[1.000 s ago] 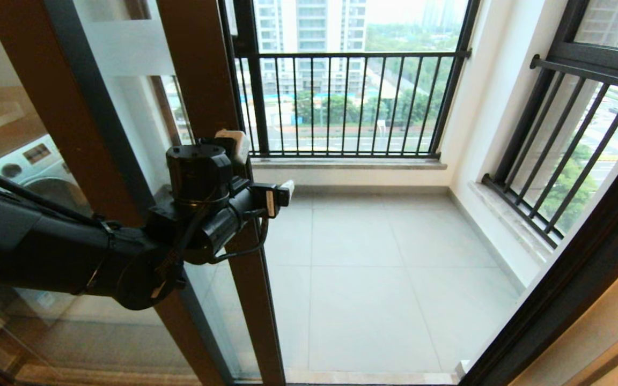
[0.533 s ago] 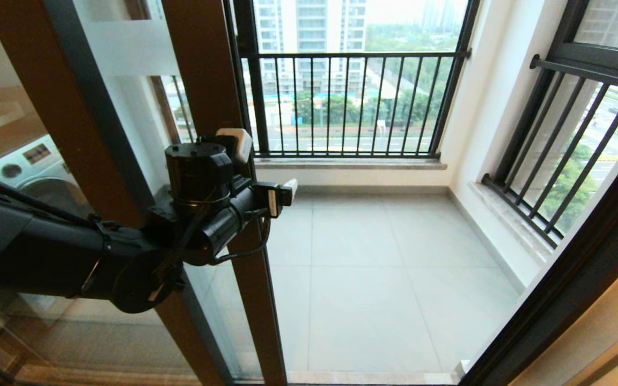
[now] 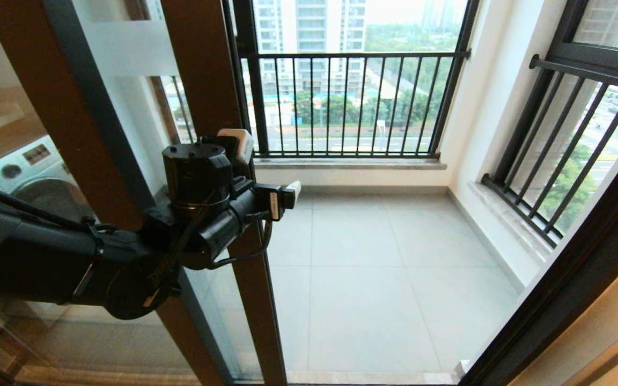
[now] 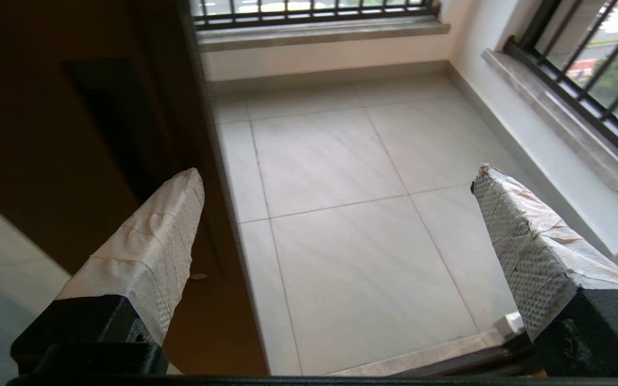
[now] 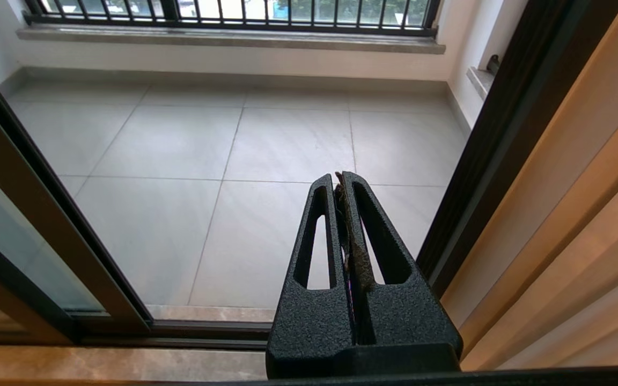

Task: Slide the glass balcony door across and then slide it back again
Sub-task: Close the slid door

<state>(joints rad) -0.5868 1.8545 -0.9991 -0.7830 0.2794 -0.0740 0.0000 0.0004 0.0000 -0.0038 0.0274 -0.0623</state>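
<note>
The glass balcony door stands at the left, with a frosted white band in its glass and a brown stile at its right side. My left gripper is at the stile at mid height and open wide. In the left wrist view the left gripper has one taped finger in front of the brown stile, near a dark recess. The other finger hangs over the floor, and nothing is gripped. My right gripper is shut and empty, low by the right jamb, out of the head view.
The doorway gives onto the tiled balcony floor. Black-barred windows close the far side, and more bars stand on the right. The dark right jamb edges the opening. A washing machine shows through the glass. The door track runs along the threshold.
My left gripper and the door's stile have drifted slightly to the right. The gripper has stayed open.
</note>
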